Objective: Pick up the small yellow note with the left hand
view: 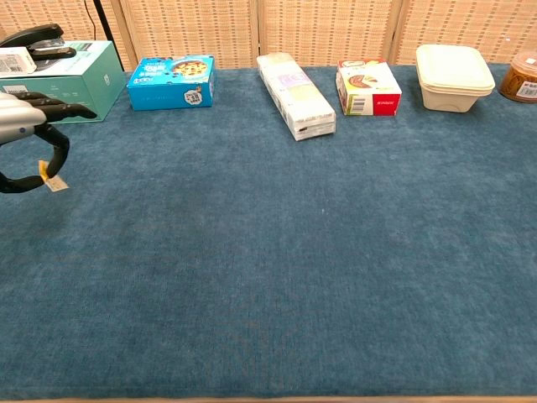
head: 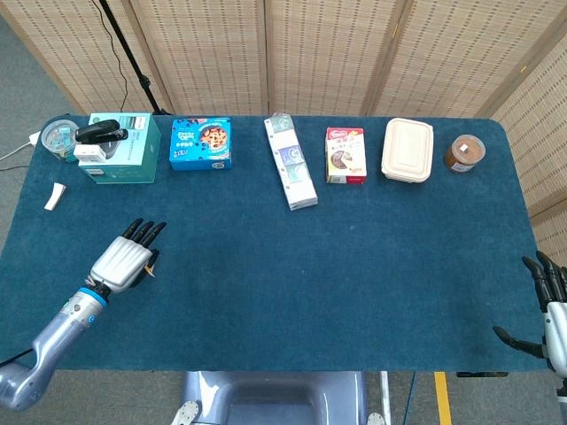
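Observation:
The small yellow note [view: 50, 179] hangs pinched between the thumb and a finger of my left hand [view: 32, 143], above the blue cloth at the left side of the table. In the head view only a sliver of the note [head: 152, 265] shows under the left hand [head: 124, 258], whose other fingers point toward the far side. My right hand [head: 549, 310] hovers at the table's near right corner with fingers spread and nothing in it; the chest view does not show it.
Along the far edge stand a teal box [head: 124, 149] with a black stapler [head: 100, 133] on top, a blue cookie box [head: 201, 143], a long wrapped pack [head: 291, 161], a red-and-white box [head: 345, 155], a cream container [head: 407, 150] and a brown-lidded jar [head: 463, 153]. A small white piece [head: 56, 196] lies far left.

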You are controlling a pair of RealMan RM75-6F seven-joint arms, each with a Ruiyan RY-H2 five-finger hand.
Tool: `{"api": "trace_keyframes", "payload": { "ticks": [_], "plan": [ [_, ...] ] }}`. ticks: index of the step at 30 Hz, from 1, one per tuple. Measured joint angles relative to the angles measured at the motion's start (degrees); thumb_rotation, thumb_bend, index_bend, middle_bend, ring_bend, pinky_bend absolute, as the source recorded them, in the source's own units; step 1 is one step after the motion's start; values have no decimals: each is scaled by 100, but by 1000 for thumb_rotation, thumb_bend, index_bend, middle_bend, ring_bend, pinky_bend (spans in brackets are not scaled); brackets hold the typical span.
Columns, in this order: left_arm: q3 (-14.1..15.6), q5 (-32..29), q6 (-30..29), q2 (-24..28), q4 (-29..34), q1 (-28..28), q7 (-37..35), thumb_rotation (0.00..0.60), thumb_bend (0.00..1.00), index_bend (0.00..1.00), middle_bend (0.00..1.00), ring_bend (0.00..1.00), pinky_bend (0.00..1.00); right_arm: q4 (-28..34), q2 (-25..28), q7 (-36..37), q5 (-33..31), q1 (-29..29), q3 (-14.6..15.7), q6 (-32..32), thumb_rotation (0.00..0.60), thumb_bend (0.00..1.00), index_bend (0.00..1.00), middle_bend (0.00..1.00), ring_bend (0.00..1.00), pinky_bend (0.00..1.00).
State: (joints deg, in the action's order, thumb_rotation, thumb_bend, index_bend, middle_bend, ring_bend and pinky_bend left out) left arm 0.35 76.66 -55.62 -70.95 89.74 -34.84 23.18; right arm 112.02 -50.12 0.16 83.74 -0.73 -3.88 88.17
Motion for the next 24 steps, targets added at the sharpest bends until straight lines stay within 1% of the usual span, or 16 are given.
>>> {"api": "trace_keyframes", "payload": {
  "ticks": [7, 10, 12, 13, 15, 17, 22, 24],
  "plan": [
    [-69, -68, -19, -224, -32, -83, 537, 600, 371, 423, 0, 0, 0, -5, 33, 65, -1, -1, -2, -13, 600, 0, 0, 0, 0, 0],
    [-97, -132, -39, -291, -4, -106, 726, 600, 369, 321, 0, 0, 0, -2, 42, 84, -1, 1, -4, -15, 600, 0, 0, 0, 0, 0],
    [-116, -171, -48, -326, 17, -120, 792, 600, 367, 215, 0, 0, 0, -2, 45, 87, -4, 2, -5, -18, 600, 0, 0, 0, 0, 0],
    [-123, -185, -48, -335, 30, -126, 801, 600, 367, 180, 0, 0, 0, -1, 47, 88, -5, 2, -4, -22, 600, 0, 0, 0, 0, 0],
    [-144, -191, -61, -344, 59, -132, 786, 600, 365, 74, 0, 0, 0, 3, 52, 90, -8, 2, -3, -23, 600, 0, 0, 0, 0, 0],
    [-160, -164, -104, -345, 73, -128, 734, 600, 362, 10, 0, 0, 0, 2, 52, 88, -7, -1, -4, -17, 600, 0, 0, 0, 0, 0],
    [-219, -50, -316, -246, 191, -57, 404, 600, 340, 0, 0, 0, 0, 2, 49, 81, -5, 5, -3, -29, 600, 0, 0, 0, 0, 0],
    [-237, 6, -451, -145, 283, 15, 194, 600, 310, 0, 0, 0, 0, 5, 44, 71, 8, 6, 0, -27, 600, 0, 0, 0, 0, 0]
  ]
}}
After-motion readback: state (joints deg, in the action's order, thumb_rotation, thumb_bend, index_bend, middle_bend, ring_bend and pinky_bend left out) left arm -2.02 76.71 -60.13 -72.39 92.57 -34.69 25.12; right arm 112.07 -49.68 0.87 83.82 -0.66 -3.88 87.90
